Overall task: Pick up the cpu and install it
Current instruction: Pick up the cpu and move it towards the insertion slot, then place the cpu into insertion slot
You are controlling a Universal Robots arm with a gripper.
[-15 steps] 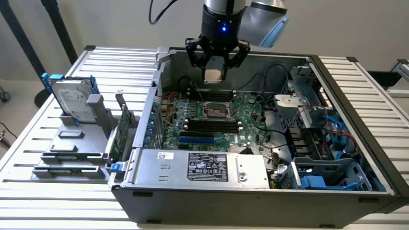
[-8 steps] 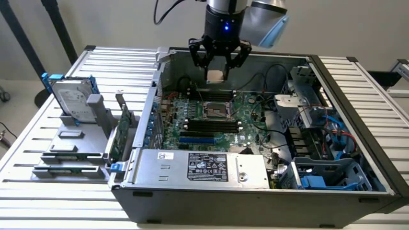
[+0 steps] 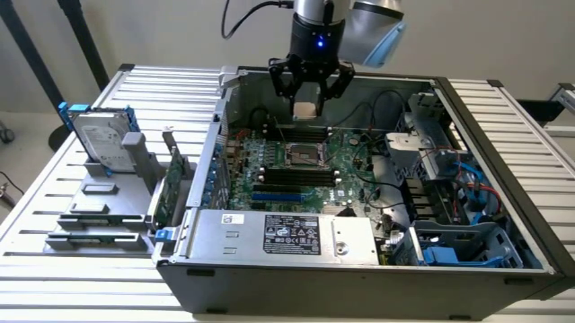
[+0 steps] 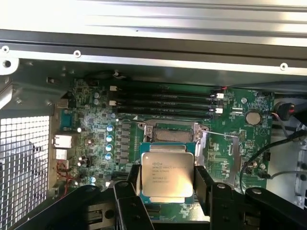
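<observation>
My gripper (image 3: 306,101) hangs above the open computer case, shut on the cpu (image 3: 306,110), a small square chip. In the wrist view the cpu (image 4: 167,175) shows its silver top with printed text and a thin green rim, clamped between the two black fingers (image 4: 203,184). Below it lies the green motherboard (image 3: 351,171) with the open cpu socket (image 3: 303,155). In the wrist view the socket (image 4: 171,134) sits just beyond the held chip, its metal frame lifted. The chip hovers above the board, apart from the socket.
A power supply (image 3: 297,235) fills the case's near side. Drive bays and blue cables (image 3: 467,188) occupy the exterior view's right. Black memory slots (image 4: 163,101) run beside the socket. A hard drive with blue rails (image 3: 101,138) and green cards (image 3: 171,192) stand outside the case.
</observation>
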